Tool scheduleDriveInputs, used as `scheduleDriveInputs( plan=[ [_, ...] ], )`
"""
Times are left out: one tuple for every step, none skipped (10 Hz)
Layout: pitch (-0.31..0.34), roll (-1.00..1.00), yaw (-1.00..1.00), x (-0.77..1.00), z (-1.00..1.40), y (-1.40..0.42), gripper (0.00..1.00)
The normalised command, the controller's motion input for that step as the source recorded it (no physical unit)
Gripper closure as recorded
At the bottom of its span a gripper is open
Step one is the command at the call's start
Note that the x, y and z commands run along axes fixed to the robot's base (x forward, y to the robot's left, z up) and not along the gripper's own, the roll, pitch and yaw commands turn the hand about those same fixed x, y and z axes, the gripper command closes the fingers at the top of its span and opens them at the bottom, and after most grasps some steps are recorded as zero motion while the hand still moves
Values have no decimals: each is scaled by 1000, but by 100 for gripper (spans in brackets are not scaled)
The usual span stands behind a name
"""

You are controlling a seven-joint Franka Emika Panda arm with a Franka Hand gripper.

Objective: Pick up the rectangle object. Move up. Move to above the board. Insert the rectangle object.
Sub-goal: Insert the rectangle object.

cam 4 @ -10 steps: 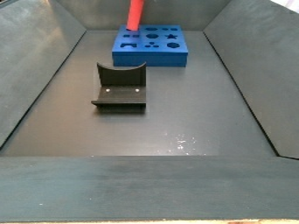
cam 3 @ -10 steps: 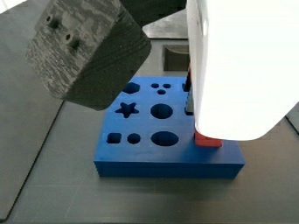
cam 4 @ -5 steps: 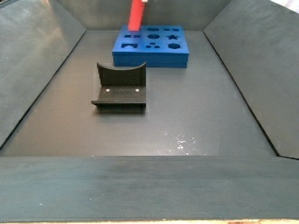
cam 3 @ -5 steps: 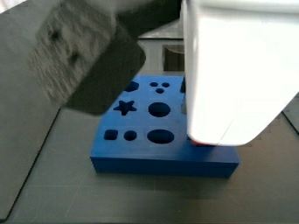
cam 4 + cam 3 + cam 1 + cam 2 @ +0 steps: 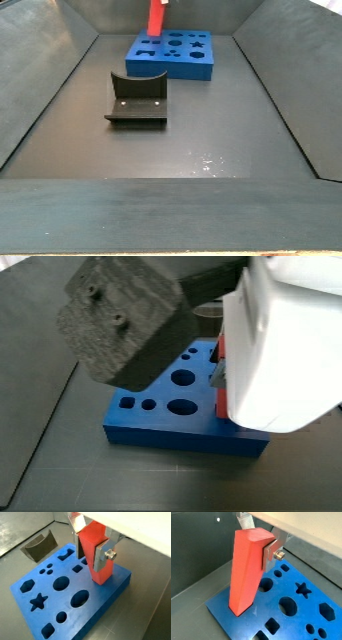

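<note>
Gripper: the gripper hangs over the blue board, its fingers clenched on the rectangle object; in both wrist views the silver finger plates and a screw show, and the body above is partly cut off by the frame edge.
Fingers: one silver finger lies flat against the bar's side in a wrist view; the opposite finger is hidden behind the bar there.
Rectangle object: the red-orange rectangle object stands nearly upright, a little tilted, with its lower end at the board's top face near an edge; whether the tip has entered a hole or only hovers just above cannot be told.
Rectangle object, side view: in a side view only a thin red strip shows beside the white arm housing; in a side view at the far end the bar rises above the board at 12 o'clock, its upper end cut off.
Board: the board lies flat on the tabletop, with star, hexagon, round and square holes on show; the hole under the bar is hidden by the bar.
Board, side view: the board is largely covered by the blurred dark arm part and the white housing.
Fixture: the dark fixture stands on the tabletop at 7 o'clock from the board, close to it; in a wrist view only its curved wall shows.
</note>
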Motion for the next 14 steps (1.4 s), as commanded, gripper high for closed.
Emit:
scheduleDriveInputs(
  plan=[
    [769,240,-169,486,-377,-31,100],
    [726,0,-197,531,-506,0,100],
    [680,0,-183,577,-560,0,100],
    [737,0,-186,566,-511,0,100],
    [823,0,-177,506,-431,26,100],
    [731,106,-74,337,-443,0,100],
    [-111,-31,0,-69,0,71,100],
    [-14,-9,0,0,0,0,100],
    [277,429,0,117,-280,-151,100],
    [551,714,0,280,-314,-194,100],
    [629,637,9,380,-337,-234,100],
    [0,-240,0,0,0,169,100],
    [0,0,0,0,0,0,0],
    [0,0,0,0,0,0,0]
  ],
)
